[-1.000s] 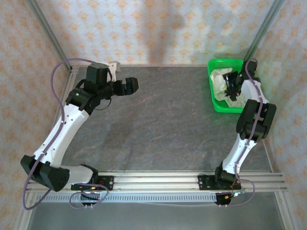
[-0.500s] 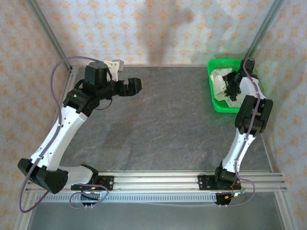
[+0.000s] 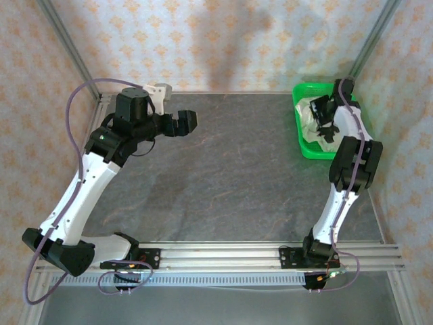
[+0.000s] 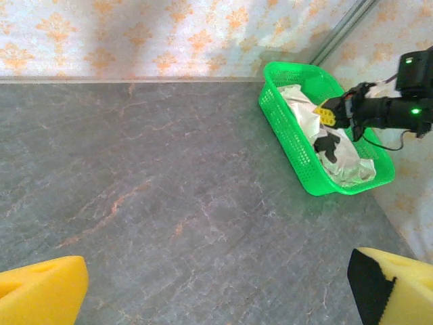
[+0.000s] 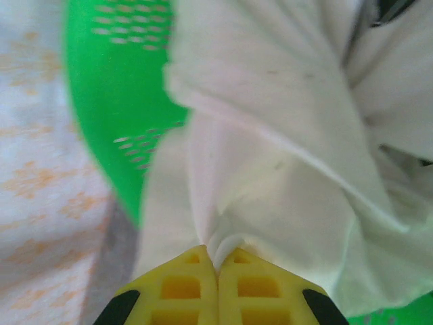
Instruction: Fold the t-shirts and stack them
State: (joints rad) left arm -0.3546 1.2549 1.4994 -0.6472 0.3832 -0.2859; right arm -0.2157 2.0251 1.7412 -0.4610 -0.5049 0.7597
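A crumpled white t-shirt [image 3: 312, 120] with black marks lies in the green basket [image 3: 302, 147] at the table's back right. My right gripper [image 3: 319, 114] reaches into the basket and is shut on a fold of the t-shirt [image 5: 270, 169], the cloth pinched between its yellow fingertips [image 5: 181, 281]. From the left wrist the t-shirt [image 4: 338, 152], the basket [image 4: 287, 132] and the right gripper [image 4: 326, 114] appear at the upper right. My left gripper [image 3: 186, 120] hovers open over the table's back left, its yellow fingers [image 4: 40, 294] wide apart with nothing between them.
The dark stone-patterned tabletop [image 3: 223, 169] stretches between the arms. Patterned walls and metal frame posts [image 3: 369, 40] close in the back and sides. The basket stands close to the right wall.
My right gripper has closed on the t-shirt in the basket and the right arm has shifted slightly back. The left arm has barely moved.
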